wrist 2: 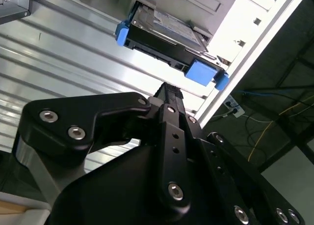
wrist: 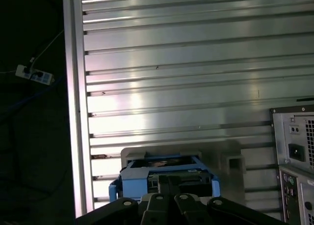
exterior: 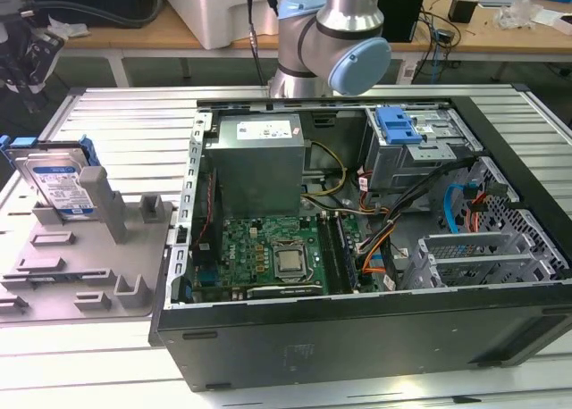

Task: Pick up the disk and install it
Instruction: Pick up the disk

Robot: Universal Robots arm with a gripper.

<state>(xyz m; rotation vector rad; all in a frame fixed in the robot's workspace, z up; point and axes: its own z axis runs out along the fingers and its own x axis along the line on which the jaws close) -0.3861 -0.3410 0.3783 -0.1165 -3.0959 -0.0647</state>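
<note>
My fingers [wrist: 165, 183] are pressed close together and hold nothing. They hang above the disk [wrist: 135, 175], apart from it. The disk, silver with a blue frame, leans up on its edge in a grey stand [exterior: 125, 239] on the bench [exterior: 125, 114]. The open computer box [exterior: 357, 338] sits just beside the stand, on the exterior view's right.

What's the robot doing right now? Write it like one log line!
pincer: near disk, not touching | disk: standing in grey holder | installed: no
</note>
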